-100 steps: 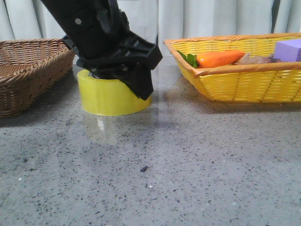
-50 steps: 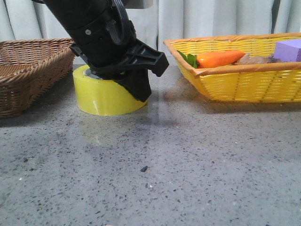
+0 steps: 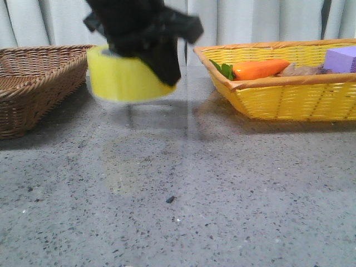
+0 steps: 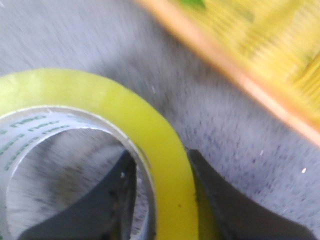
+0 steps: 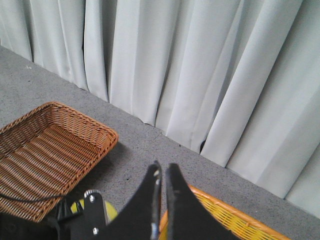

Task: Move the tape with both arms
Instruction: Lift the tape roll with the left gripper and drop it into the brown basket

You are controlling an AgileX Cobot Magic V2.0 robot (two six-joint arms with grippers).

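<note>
Left pincer (image 3: pixel 146 53) grips the tape (image 3: pixel 127 77) by its wall, one finger inside the core and one outside, holding it clear of the grey tabletop (image 3: pixel 222 189) between the brown basket (image 3: pixel 33 83) and the yellow basket (image 3: pixel 289 92); blurred, so its tilt is unclear. Right pincer (image 5: pixel 162 187) hangs high, fingers nearly together, holding nothing.

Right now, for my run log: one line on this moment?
left jaws: shut on translucent yellow packing tape roll | roll: off grey table | right jaws: shut, empty
</note>
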